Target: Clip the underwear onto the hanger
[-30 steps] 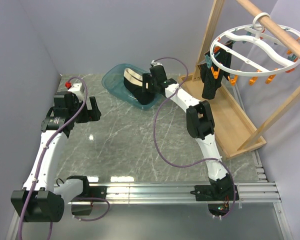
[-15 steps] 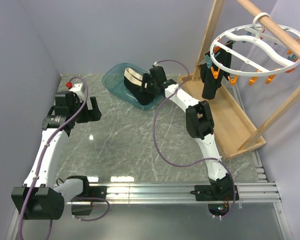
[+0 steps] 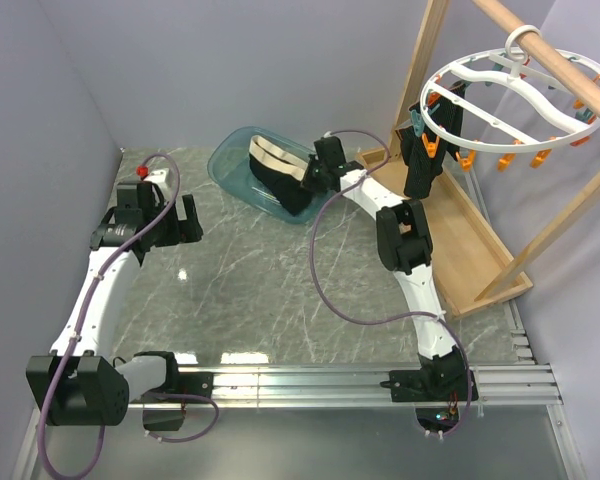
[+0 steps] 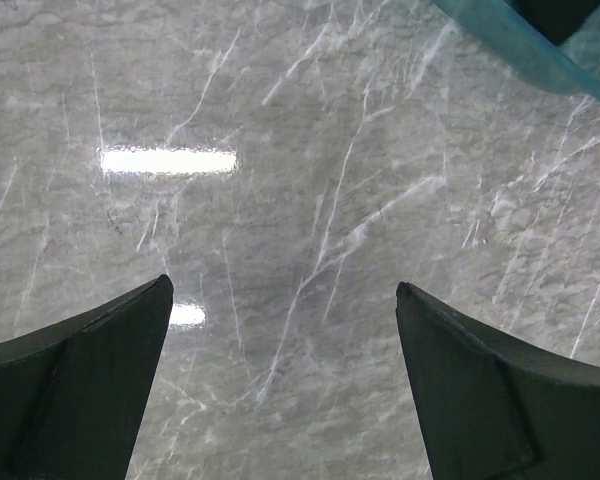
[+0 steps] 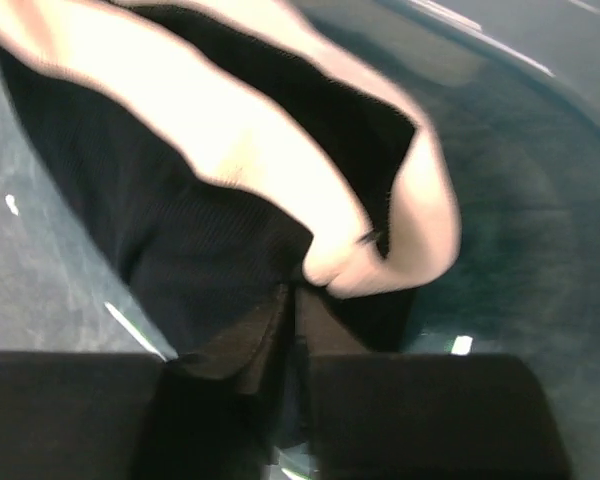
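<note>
Right wrist view: right gripper [image 5: 295,302] pinches blurred underwear [image 5: 205,250]; left gripper [image 4: 283,292] jaws apart.

A robot lab bench, this one: left arm [image 3: 90,300] and right arm [image 3: 420,290] bolted to a metal rail [image 3: 310,385], purple cables [image 3: 313,270] trailing, bare lilac walls [image 3: 260,70] boxing in a marble-look table [image 3: 250,290], wooden rack [image 3: 470,250] and hanger [image 3: 478,143] standing as laundry props.

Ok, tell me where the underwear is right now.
Top view: the underwear is in the teal basin at the far middle of the table, pinched by the right gripper, left of the wooden rack.
</note>
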`<state>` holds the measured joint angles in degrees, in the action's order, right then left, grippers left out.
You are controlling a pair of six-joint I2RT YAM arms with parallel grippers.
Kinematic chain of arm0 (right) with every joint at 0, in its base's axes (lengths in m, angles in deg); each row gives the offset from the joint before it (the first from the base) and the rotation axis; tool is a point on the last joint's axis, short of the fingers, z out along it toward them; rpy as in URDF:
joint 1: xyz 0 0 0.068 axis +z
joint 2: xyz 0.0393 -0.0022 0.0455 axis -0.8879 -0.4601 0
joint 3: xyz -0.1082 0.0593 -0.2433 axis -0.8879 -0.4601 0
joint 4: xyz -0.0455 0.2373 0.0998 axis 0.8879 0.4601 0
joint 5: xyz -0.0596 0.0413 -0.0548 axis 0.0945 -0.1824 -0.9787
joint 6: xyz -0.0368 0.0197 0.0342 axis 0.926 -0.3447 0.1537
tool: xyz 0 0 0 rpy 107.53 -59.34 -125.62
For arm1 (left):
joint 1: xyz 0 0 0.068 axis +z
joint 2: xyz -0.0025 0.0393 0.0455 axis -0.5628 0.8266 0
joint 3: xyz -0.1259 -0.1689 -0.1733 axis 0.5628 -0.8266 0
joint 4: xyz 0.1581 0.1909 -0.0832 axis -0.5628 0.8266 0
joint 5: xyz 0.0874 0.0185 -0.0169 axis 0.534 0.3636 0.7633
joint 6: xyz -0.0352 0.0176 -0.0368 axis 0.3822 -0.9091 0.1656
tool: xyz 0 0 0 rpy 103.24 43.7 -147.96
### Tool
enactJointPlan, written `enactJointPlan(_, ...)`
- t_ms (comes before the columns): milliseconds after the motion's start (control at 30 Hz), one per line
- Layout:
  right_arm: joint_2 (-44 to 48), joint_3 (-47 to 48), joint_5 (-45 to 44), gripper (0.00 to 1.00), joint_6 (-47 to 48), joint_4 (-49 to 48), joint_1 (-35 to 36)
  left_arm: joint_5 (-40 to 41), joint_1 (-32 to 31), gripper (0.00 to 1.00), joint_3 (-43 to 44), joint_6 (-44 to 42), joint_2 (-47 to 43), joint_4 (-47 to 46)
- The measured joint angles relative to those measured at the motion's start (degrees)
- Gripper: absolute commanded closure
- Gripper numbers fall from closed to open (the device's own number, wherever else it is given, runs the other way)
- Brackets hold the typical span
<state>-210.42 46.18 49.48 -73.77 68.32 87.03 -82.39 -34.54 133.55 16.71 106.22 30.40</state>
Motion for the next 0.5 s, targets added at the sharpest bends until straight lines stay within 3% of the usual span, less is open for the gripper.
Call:
enactJointPlan(67,-0.37,-0.33,1.49,1.0,-0.07,-0.37,-0.87,0.11,0.0,0.01,0.15,0.04,0.46,0.02)
enactJointPlan(500,0.13,0.63,8.0,1.0,4.72,-2.1,-1.16,0.5,0.0,0.01,0.7,0.35,1.07,0.17)
